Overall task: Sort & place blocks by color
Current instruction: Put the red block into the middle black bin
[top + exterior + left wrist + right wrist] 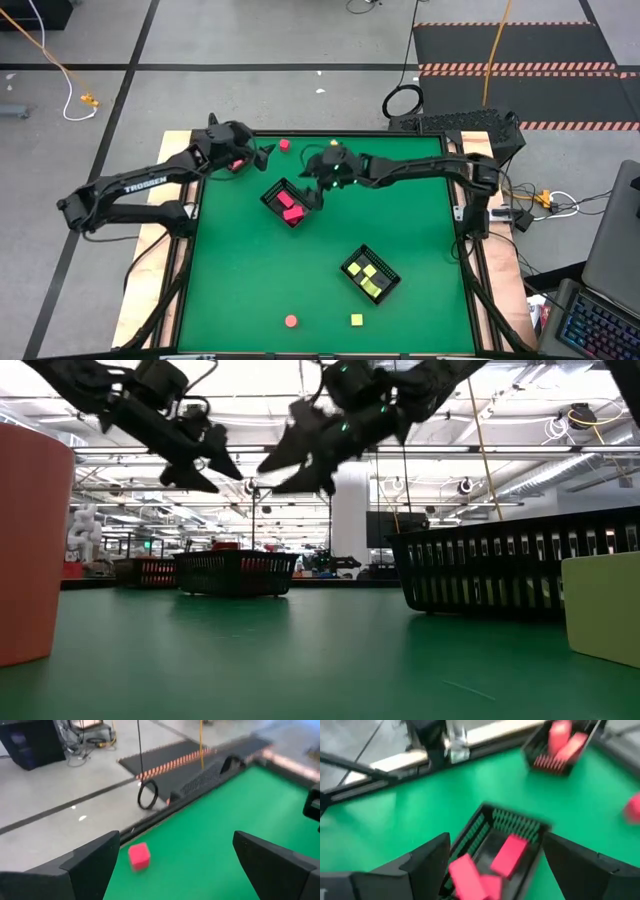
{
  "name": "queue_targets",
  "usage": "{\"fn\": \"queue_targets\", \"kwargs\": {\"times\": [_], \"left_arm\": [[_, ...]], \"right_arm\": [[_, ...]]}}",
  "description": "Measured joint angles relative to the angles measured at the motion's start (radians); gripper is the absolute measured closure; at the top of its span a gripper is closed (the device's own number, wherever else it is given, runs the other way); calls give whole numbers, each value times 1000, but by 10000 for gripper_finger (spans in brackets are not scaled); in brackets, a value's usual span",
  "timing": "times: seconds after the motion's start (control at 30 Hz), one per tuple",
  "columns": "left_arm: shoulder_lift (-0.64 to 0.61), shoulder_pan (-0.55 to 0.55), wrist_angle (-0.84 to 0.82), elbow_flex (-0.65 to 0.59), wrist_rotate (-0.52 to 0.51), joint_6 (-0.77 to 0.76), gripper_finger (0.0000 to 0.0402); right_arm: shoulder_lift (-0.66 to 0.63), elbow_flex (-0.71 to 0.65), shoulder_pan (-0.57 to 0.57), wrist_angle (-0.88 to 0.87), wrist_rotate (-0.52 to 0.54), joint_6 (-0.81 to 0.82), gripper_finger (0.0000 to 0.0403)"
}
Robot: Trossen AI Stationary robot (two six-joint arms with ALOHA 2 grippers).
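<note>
The green table [250, 280] lay under both dark arms, which reached in from its two sides toward the far half. The left gripper [262, 153] hung above the far-left corner with its fingers [90, 862] spread wide and nothing between them; a small red cube [139, 856] sat on the cloth just ahead of it, near the far edge, seen from above at [284, 145]. The right gripper [313, 190] was moving fast, well above a black tray [272, 192] near the table's middle, its fingers [427, 860] likewise parted wide and empty. Directly below and between those fingers the tray held several red blocks [509, 854], flat bars lying side by side, shown from above as a red patch [291, 209]. Farther out past that gripper, another black tray [555, 750] with red pieces showed near the left arm [150, 180]. Well nearer the front of the table than either gripper, toward the right arm's side, a further black tray [352, 262] carried the yellow blocks [368, 277]. Nearest the front edge, loose on the cloth and well apart from both grippers, lay a round red piece [291, 321] and a small yellow cube [357, 320].
</note>
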Motion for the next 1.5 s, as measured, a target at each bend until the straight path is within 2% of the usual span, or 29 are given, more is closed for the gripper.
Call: {"fn": "queue_targets", "kwargs": {"times": [0.07,0.17,0.4,0.6,0.7,0.77,1.03,1.27,1.5], "left_arm": [[60,0,47,19,0,-32,12],[162,4,16,101,-19,-57,12],[430,24,-303,398,-23,-45,12],[621,59,-465,557,-26,-72,12],[702,67,-463,609,-25,-76,12],[750,67,-479,631,-26,-76,12],[878,72,-486,651,-69,-89,12],[898,72,-471,651,-176,-83,12],[906,66,-456,650,-182,-79,12]], "right_arm": [[-51,0,-22,-9,1,-25,97],[-137,0,-55,-30,0,-53,100],[-306,-23,-93,-139,8,-121,101],[-417,-224,-100,19,152,-159,101],[-488,-320,-119,141,240,-163,101],[-536,-383,-134,198,267,-163,101],[-685,-562,-183,351,264,-162,101],[-726,-606,-190,354,264,-159,101],[-726,-610,-186,354,263,-131,101]]}}
